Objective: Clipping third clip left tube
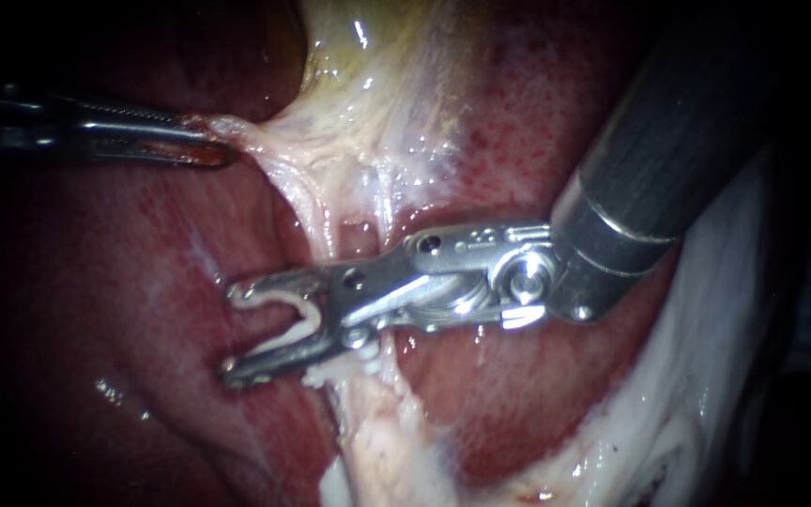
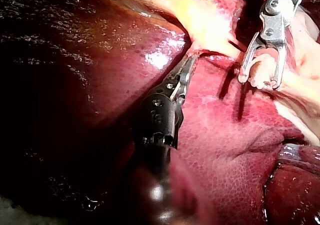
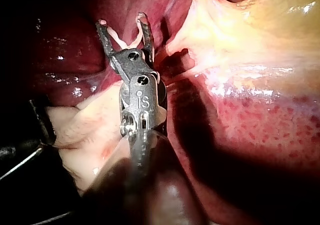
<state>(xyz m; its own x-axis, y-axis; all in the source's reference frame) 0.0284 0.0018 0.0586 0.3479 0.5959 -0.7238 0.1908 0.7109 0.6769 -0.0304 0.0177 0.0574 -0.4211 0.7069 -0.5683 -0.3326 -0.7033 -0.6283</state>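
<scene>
My right instrument (image 1: 230,333) comes in from the upper right, its jaws wide apart with a white clip (image 1: 283,319) seated between them and touching both. The jaw tips lie over the liver (image 1: 124,282), past the two pale strands; the left tube (image 1: 316,214) runs down behind the jaws' hinge. No tube shows between the jaws. My left instrument (image 1: 210,143) is shut on the edge of pale tissue (image 1: 265,141) and stretches it leftward. The left wrist view shows these jaws (image 2: 189,65) ahead of the shaft, with the right instrument (image 2: 260,81) and clip beyond.
The yellowish gallbladder (image 1: 368,56) lies above the strands. Pale fatty tissue (image 1: 387,441) continues below the hinge, and a white sheet of tissue (image 1: 706,376) lies under the right shaft. In the right wrist view the jaws (image 3: 122,24) point at dark liver (image 3: 65,50).
</scene>
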